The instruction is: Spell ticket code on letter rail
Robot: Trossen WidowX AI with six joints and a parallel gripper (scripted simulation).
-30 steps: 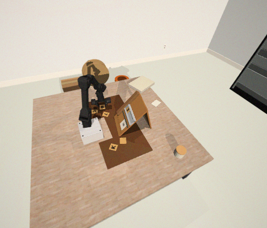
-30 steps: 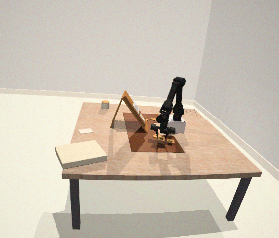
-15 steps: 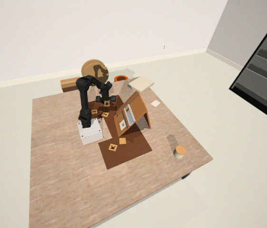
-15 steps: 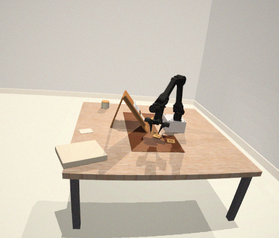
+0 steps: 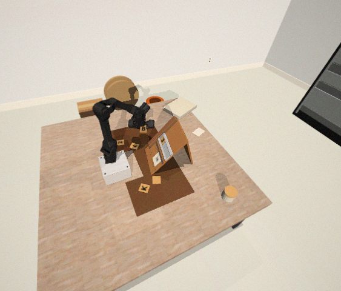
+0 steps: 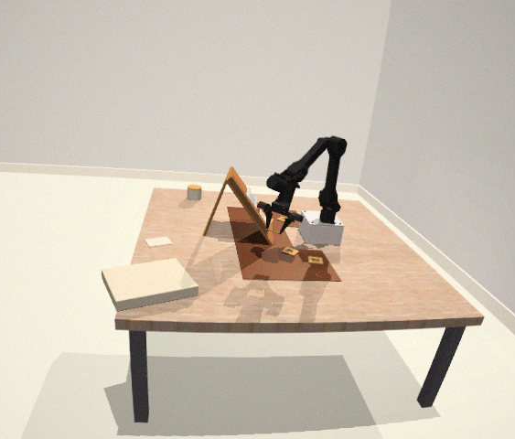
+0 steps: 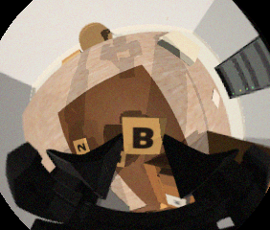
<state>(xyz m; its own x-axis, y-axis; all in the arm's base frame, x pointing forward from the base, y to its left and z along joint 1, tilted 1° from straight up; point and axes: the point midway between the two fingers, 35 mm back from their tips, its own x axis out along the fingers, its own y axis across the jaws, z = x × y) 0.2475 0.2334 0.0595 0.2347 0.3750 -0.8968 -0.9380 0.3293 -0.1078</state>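
Pale walls and floor surround the wooden worktop, on which a tilted board is stood right of centre in the top view. One tile is already seated toward the upper end of the letter rail; the rest of the channel is unfilled. The B tile is gripped between the part-open fingers of the gripper, above the worktop, and has yet to be inserted. The ticket's code cannot be read, so how many tiles remain cannot be told.

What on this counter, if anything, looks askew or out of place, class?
The thick cream slab looks odd: it lies skewed at the counter's corner, and part of it seems to jut past the edge. Nothing looks spilled or broken.
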